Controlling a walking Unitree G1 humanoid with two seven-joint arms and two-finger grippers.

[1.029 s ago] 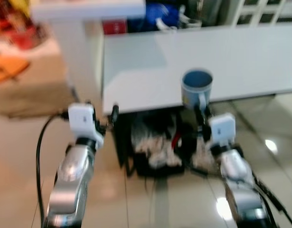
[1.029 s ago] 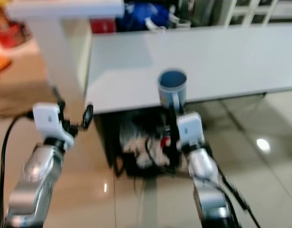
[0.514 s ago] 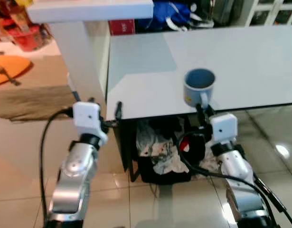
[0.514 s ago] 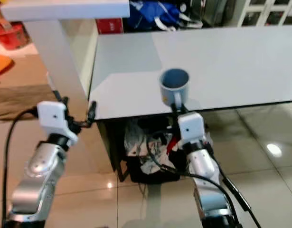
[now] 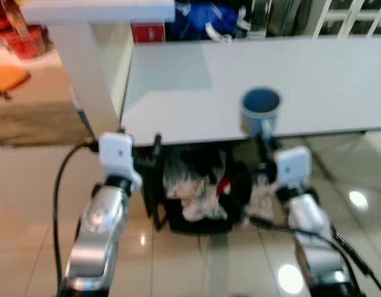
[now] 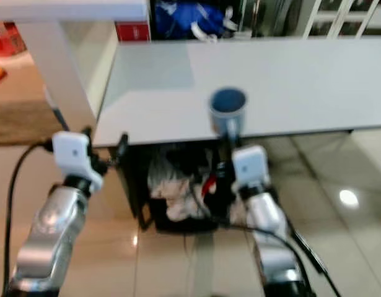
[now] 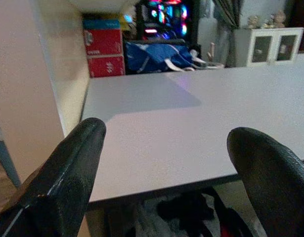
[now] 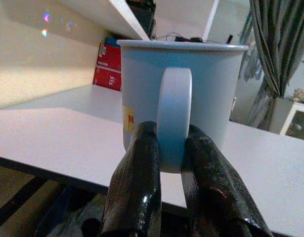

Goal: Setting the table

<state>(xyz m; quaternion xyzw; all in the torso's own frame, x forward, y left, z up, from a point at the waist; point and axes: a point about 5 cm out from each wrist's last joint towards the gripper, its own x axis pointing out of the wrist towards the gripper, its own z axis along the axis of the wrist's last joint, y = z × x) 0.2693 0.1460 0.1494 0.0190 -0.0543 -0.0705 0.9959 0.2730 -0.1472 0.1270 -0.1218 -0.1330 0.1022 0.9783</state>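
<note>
One blue enamel-look mug with a pale handle (image 5: 260,110) is held upright in the air over the front edge of the white rectangular table (image 5: 196,80), toward its middle. The right gripper (image 8: 167,163) is at that edge, its two black fingers (image 8: 137,192) pressed on either side of the mug's handle, clamped on it; in the right wrist view the handle sits squeezed between them and a small yellow and red label shows on the mug's side. The mug's base is above the tabletop.

Left gripper (image 7: 164,168) hovers at the table's front left corner, fingers spread wide apart with nothing between them, pointing across the bare tabletop.

Under the table a black bin or crate stuffed with crumpled white cloth and something red (image 5: 199,198) sits on the glossy beige tile floor (image 5: 29,210). Behind the table a blue bag (image 7: 156,55) and red boxes (image 7: 103,52) are against the far side. A white post with a shelf on top (image 5: 85,68) stands just left of the table. Head views are somewhat blurred
</note>
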